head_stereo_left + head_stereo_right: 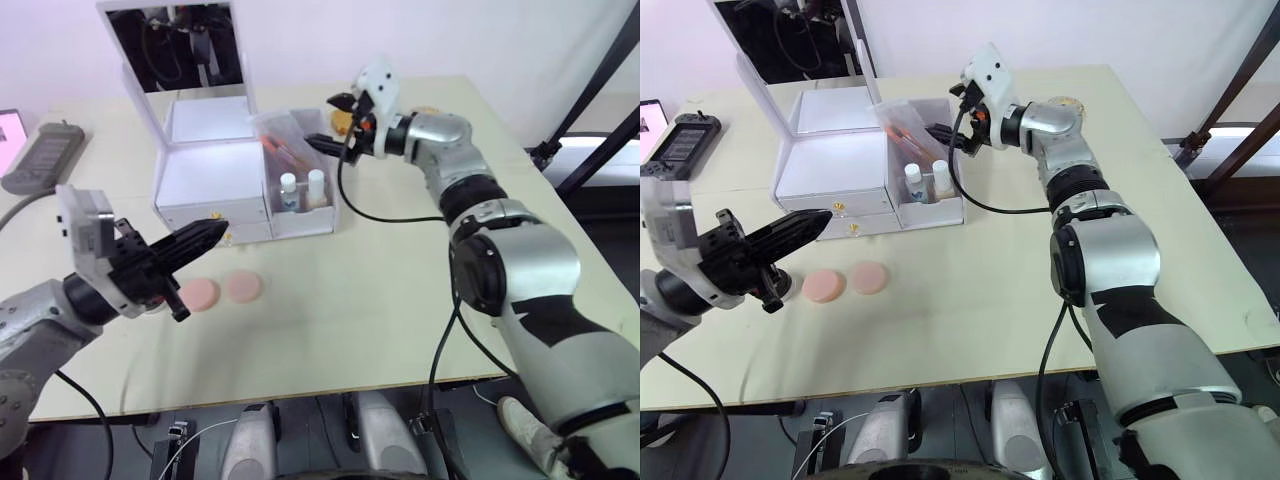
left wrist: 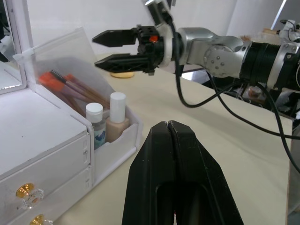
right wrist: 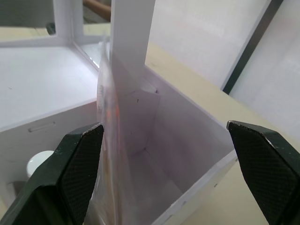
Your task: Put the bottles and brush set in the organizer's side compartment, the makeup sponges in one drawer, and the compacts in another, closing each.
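The white organizer [image 1: 210, 170] stands at the back left with both gold-knobbed drawers [image 1: 837, 209] closed. Its side compartment [image 1: 322, 215] holds the clear bottle [image 1: 289, 190], the beige bottle [image 1: 316, 187] and, leaning at the far end, the brush set [image 1: 280, 150] in its sleeve. My right gripper [image 1: 328, 122] hangs open just beyond that far end, the sleeve's edge between its fingers. Two makeup sponges [image 1: 203, 294] lie side by side on the table before the drawers. My left gripper [image 1: 215, 232] is shut and empty, its tip close to the drawer fronts. I cannot make out the compacts.
The mirror lid [image 1: 175, 45] stands upright. A yellowish round [image 2: 123, 74] lies on the table behind my right gripper. A dark handheld console [image 1: 680, 140] sits at the far left. My right arm's black cable [image 1: 385, 212] trails over the table beside the organizer.
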